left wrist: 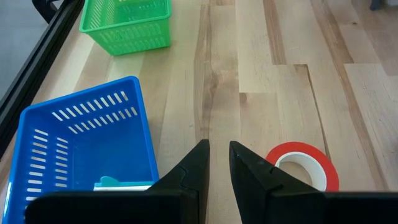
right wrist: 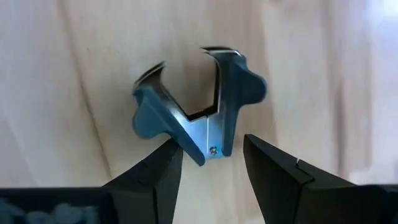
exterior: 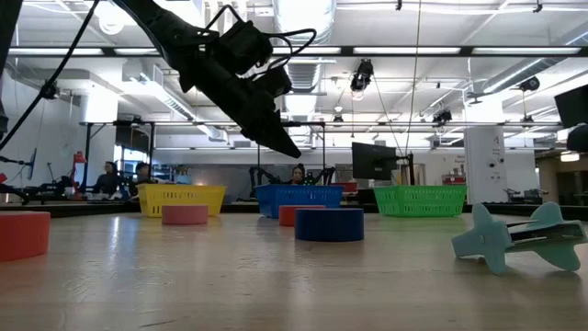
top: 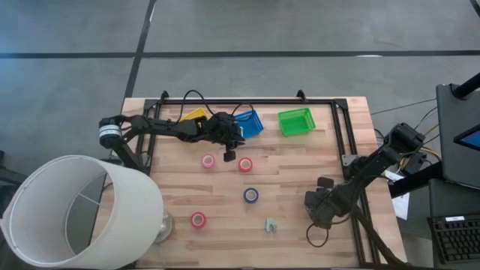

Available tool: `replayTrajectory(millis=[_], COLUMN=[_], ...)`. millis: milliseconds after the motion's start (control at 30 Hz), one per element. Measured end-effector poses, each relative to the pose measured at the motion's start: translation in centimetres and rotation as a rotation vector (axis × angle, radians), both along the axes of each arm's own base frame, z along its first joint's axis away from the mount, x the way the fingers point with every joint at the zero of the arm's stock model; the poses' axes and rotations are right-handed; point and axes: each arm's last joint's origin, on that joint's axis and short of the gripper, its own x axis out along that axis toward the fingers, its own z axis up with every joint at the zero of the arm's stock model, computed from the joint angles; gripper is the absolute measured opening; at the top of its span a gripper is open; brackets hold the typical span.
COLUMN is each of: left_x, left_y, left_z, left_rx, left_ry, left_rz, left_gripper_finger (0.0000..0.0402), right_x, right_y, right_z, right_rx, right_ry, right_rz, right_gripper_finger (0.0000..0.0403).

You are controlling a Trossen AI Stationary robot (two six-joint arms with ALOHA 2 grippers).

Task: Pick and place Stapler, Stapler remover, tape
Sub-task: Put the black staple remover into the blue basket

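Observation:
A blue staple remover (right wrist: 199,106) lies on the wood right under my right gripper (right wrist: 208,152). That gripper (top: 319,206) points down and is open, with one finger on either side of the remover's hinge end. A second, paler staple remover (top: 271,224) lies on the table near the front. My left gripper (top: 229,138) hangs above the table beside the blue basket (top: 250,122), its fingers (left wrist: 193,171) a narrow gap apart with nothing between them. Pink-red tape rolls (top: 208,160) (top: 245,163) (top: 198,219) and a blue tape roll (top: 251,195) lie flat. No stapler shows plainly.
Yellow (top: 195,115), blue and green (top: 295,122) baskets stand along the far edge. A light blue thing (left wrist: 121,182) lies in the blue basket. A large white lampshade (top: 75,210) covers the near left corner. A black frame (top: 341,127) runs along the far and right sides.

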Motion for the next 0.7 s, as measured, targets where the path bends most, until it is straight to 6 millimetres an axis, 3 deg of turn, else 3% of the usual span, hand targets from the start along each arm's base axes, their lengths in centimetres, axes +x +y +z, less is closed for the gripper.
replayTrajectory(millis=[400,700], left_x=[0.0,0.0], left_y=[0.0,0.0], left_z=[0.0,0.0], left_rx=[0.005,0.007], left_ry=[0.001,0.001], left_rz=[-0.004,-0.006], left_gripper_finger=[0.0064,0.0065], right_x=[1.0,1.6], right_y=[0.1,-0.9], right_z=[-0.7,-0.8], right_rx=[-0.047,-0.007], right_ry=[-0.225,-0.337], right_rz=[0.013,-0.410], right_gripper_finger=[0.0169,0.0169])
